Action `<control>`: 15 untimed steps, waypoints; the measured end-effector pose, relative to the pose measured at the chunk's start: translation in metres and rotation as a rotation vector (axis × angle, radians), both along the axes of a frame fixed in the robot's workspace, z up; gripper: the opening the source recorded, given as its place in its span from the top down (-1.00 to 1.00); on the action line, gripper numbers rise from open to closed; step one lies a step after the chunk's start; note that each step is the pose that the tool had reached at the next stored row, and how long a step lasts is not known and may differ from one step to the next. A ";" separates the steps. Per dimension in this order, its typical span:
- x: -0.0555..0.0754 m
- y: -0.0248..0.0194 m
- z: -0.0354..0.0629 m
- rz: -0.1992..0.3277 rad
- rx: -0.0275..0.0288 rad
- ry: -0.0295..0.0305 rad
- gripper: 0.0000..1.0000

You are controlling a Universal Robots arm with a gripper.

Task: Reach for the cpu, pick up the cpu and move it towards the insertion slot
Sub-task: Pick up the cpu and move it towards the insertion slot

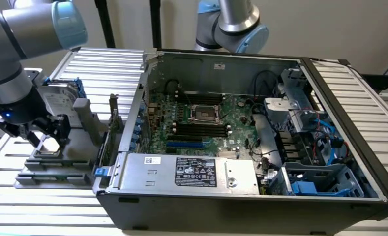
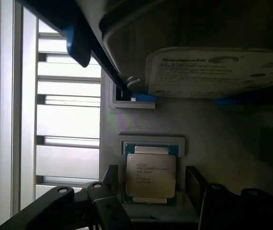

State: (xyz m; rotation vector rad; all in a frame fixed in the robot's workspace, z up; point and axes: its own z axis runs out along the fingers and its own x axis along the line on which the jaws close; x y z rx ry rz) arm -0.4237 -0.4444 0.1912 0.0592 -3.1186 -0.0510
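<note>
The desk (image 1: 43,209) carries an open computer case (image 1: 246,206) and, outside it at the exterior view's left, a grey fixture (image 1: 52,169). The arm (image 1: 13,73) stands over that fixture, just beside the hard drive (image 2: 213,72) with blue brackets parked there. The insertion slot (image 1: 202,114) sits on the motherboard (image 1: 236,118) inside the case, well apart from the gripper (image 1: 47,140), with the case wall between the two. The cpu (image 2: 151,175) lies flat in its recessed seat on the fixture, and the fingers (image 2: 195,182) are spread wide, one on each side of it; no contact with the chip is visible, so treat it as not yet grasped. Note the following risks. If the fingers close off-centre or too high, they may catch only one pale edge, and the chip could tilt, jam in the seat or slip free. If they descend too far, the tips may strike the seat rim. A skewed grip would carry through to the slot, where misalignment could damage the socket. During transfer, the case wall and the hard drive are the likeliest obstacles.
</note>
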 end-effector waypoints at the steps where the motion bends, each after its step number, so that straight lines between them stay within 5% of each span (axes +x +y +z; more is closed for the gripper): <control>1: 0.000 0.0000 -0.0003 0.000 0.0000 -0.0001 -0.35; 15: 0.000 0.0015 -0.0031 -0.021 0.0002 0.0001 -0.35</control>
